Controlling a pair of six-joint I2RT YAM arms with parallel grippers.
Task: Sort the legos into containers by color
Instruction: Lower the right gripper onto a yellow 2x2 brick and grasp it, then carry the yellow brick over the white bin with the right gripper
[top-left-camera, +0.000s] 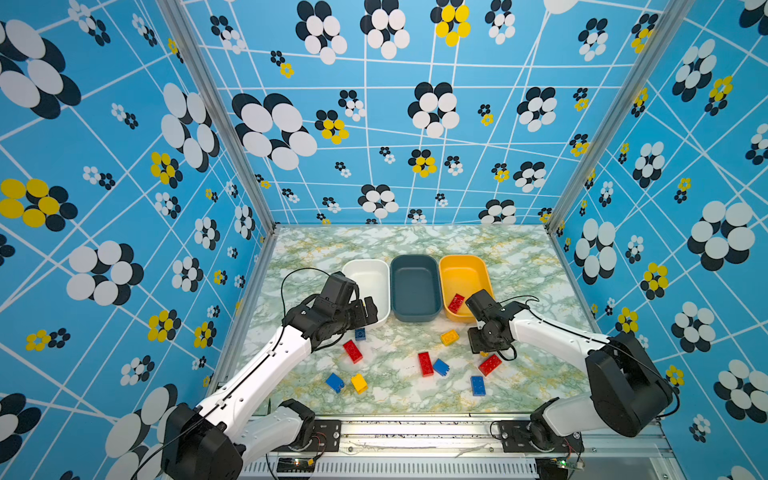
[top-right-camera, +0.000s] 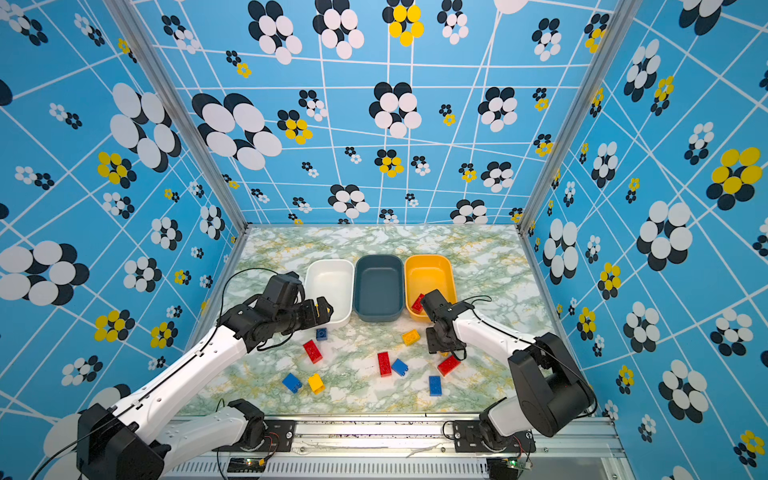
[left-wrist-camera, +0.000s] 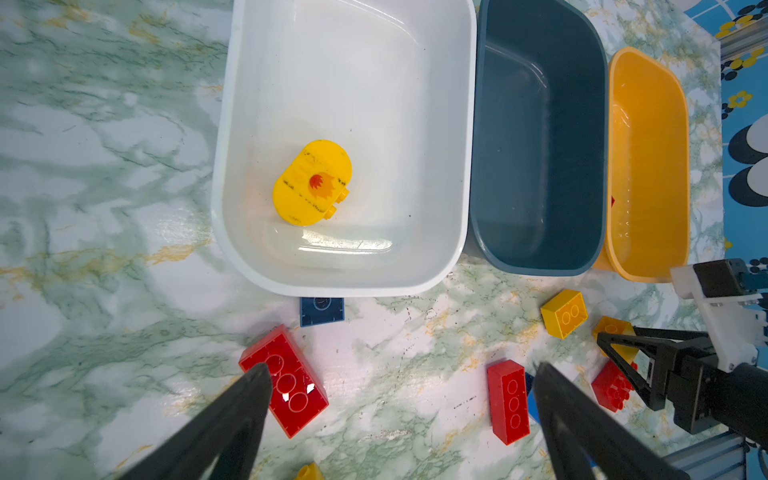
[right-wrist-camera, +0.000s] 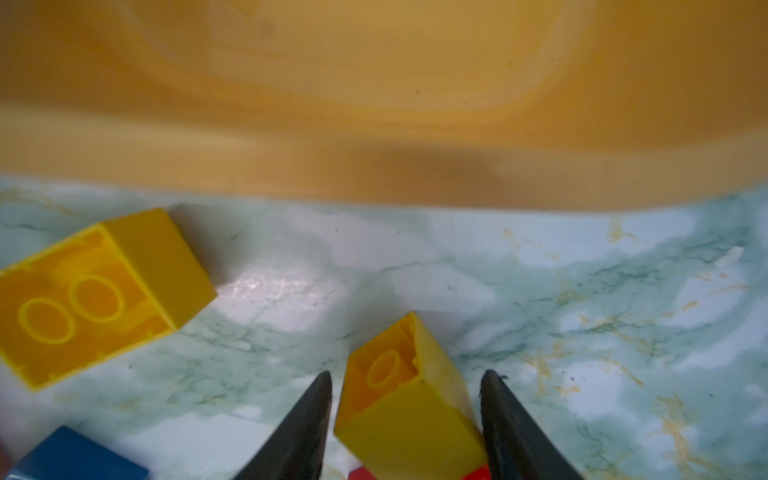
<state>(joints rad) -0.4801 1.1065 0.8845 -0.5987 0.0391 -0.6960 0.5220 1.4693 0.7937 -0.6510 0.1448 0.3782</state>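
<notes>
Right tool (right-wrist-camera: 407, 376) loosely astride yellow brick (right-wrist-camera: 415, 419)

Brightness: bright and even in both top views; colours saturated, no dim corners.
Source: diffuse, from overhead; shadows under the arms and tubs are faint and soft-edged.
Glare: white sheen on the bench (right-wrist-camera: 282, 286); a pale streak on the white tub (left-wrist-camera: 345, 245) floor; specks on a red lego (left-wrist-camera: 286, 386).
Blur: right wrist view soft throughout; yellow-orange tub (right-wrist-camera: 374, 83) smeared.
Focus: left wrist view crisp on the tubs; left gripper (left-wrist-camera: 400, 370) jaws fuzzy near the lens.
Distortion: the wall (top-left-camera: 104, 166) pattern stretches towards 9 and 3 o'clock in both top views.
</notes>
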